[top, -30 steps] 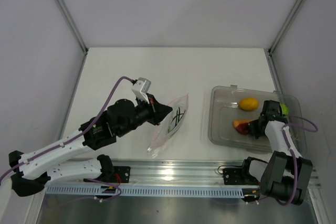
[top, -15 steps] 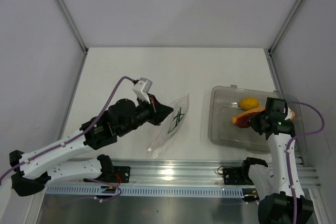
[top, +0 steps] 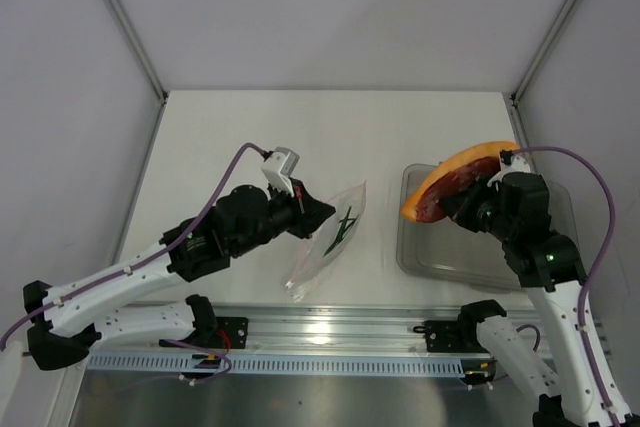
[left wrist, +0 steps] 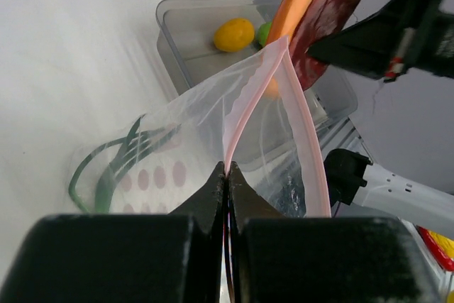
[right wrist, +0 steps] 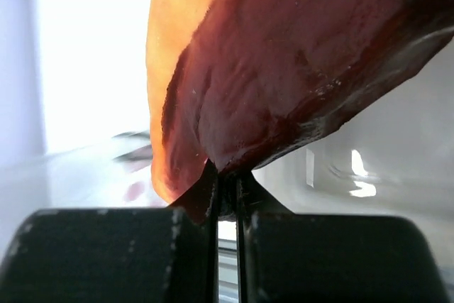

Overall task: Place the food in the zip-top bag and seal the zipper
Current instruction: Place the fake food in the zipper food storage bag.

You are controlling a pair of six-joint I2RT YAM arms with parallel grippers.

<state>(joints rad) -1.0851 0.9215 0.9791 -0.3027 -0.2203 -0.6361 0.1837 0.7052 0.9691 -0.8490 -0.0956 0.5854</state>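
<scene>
Table (top: 250, 137): white, carries the tray.
Rigid clear tray (top: 450, 255): right side of table; holds yellow round fruit (left wrist: 234, 34) and green round fruit (left wrist: 264, 32), side by side.
Zip-top bag (top: 330, 237): left of tray, apart from it, mouth gaping toward tray.
Reddish-brown slice (top: 455, 179): orange-edged, lifted over tray's left rim.
Left gripper (left wrist: 227, 175): jaws pinched on pink zipper (left wrist: 248, 104), holding bag by one lip.
Right gripper (right wrist: 225, 182): jaws narrow, clamping slice's lower edge.

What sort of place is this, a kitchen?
Probably a robot test bench: a white table walled by blank panels, arms bolted to a metal rail, toy fruit in a clear tray.
</scene>
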